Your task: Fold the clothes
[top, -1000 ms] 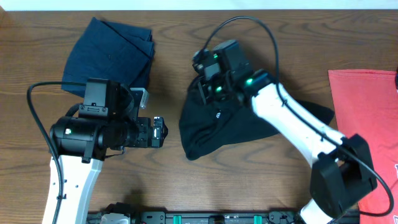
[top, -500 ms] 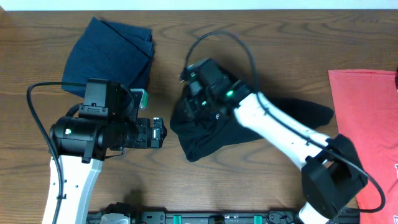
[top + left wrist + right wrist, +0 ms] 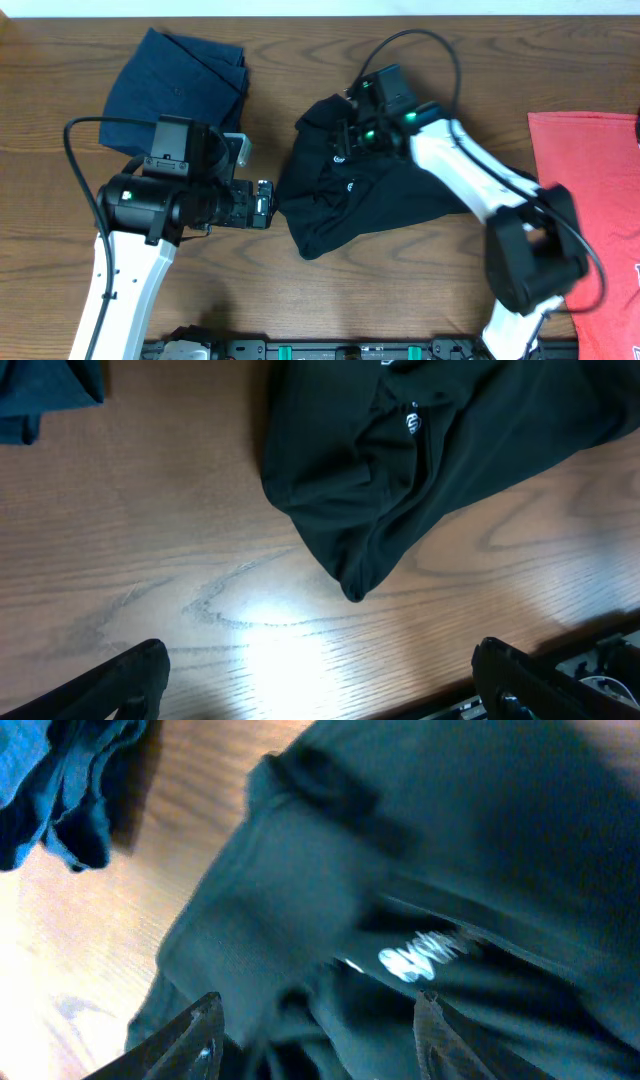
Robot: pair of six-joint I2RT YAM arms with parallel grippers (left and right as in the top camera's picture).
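Note:
The clothes lie apart on the wooden table. A black T-shirt (image 3: 350,205) sits crumpled in the middle, with its small white print (image 3: 425,955) showing in the right wrist view. My right gripper (image 3: 348,140) hovers over the shirt's upper left folds (image 3: 300,890), open, its fingers (image 3: 195,1035) spread above the fabric. Level with the shirt's left edge is my left gripper (image 3: 268,205), wide open over bare wood (image 3: 320,690) with nothing between its fingers (image 3: 130,680). The shirt's lower corner (image 3: 355,585) lies just ahead of it.
A folded navy garment (image 3: 180,85) lies at the back left, also in the left wrist view (image 3: 50,390) and the right wrist view (image 3: 60,790). A red T-shirt (image 3: 590,200) is spread at the right edge. The table's front edge (image 3: 600,650) is well clear of the left gripper.
My right gripper carried the shirt's upper part leftward, then opened and drew back to the right, leaving the fabric bunched. The left arm has shifted right, toward the shirt.

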